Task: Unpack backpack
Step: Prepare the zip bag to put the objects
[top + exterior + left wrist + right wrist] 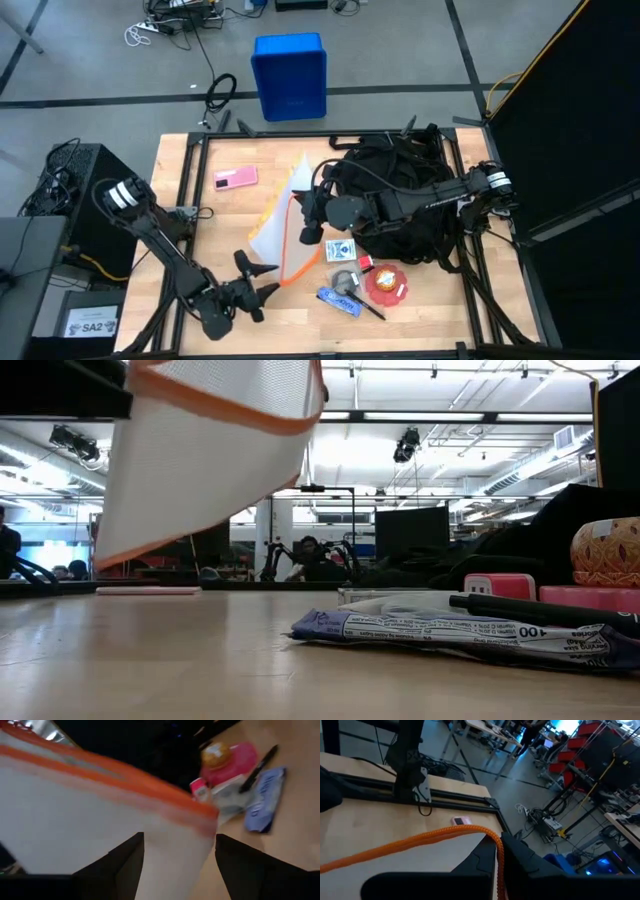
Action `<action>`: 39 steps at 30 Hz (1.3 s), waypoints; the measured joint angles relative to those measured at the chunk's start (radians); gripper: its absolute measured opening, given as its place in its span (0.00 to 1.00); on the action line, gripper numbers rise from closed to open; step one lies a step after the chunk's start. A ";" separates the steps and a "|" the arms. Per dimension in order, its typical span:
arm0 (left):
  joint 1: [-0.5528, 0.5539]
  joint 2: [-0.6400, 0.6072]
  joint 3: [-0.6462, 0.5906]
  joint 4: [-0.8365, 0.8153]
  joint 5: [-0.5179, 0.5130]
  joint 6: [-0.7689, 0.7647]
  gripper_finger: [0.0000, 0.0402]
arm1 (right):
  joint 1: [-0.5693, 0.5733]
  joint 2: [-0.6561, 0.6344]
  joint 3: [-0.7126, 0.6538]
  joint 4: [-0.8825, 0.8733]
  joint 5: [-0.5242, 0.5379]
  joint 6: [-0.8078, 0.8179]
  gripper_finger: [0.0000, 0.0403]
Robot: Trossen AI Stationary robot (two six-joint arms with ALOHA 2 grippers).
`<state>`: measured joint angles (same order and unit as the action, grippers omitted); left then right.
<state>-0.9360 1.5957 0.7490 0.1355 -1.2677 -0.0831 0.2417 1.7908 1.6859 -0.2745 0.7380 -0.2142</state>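
- Several items already lie out on the table (pixel 200 205): a pink phone (pixel 235 178), card box (pixel 341 249), blue wrapper (pixel 338 300), black pen (pixel 368 306), red pouch (pixel 386 284).
- The backpack (pixel 400 190) sits at the table's right side under the right arm.
- The right gripper (pixel 312 226) pinches the orange-trimmed white mesh bag (pixel 280 220); the left gripper (pixel 262 280), fingers apart, is at the bag's lower corner.
- Only the high view shows the backpack clearly; what remains inside is hidden.

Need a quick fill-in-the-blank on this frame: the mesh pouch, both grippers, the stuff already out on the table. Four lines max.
1. The right gripper is pinched on the ____ trim of the white mesh pouch.
2. The left gripper, beside the pouch's lower corner, has its fingers ____.
3. The large black fabric backpack lies on the wooden table's ____ half in the high view.
4. The flat pink phone-like slab lies to the ____ of the pouch in the high view.

Missing words: orange; open; right; left
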 joint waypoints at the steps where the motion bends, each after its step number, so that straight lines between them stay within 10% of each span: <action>1: 0.000 0.008 0.000 0.006 -0.007 0.000 0.53 | -0.001 0.000 0.000 0.000 0.000 0.000 0.00; 39: 0.211 0.427 0.307 0.191 -0.305 0.337 0.53 | 0.013 0.000 0.000 -0.042 -0.053 0.067 0.00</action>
<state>-0.7251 2.0228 1.0561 0.3267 -1.5726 0.2535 0.2544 1.7908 1.6859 -0.3161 0.6849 -0.1474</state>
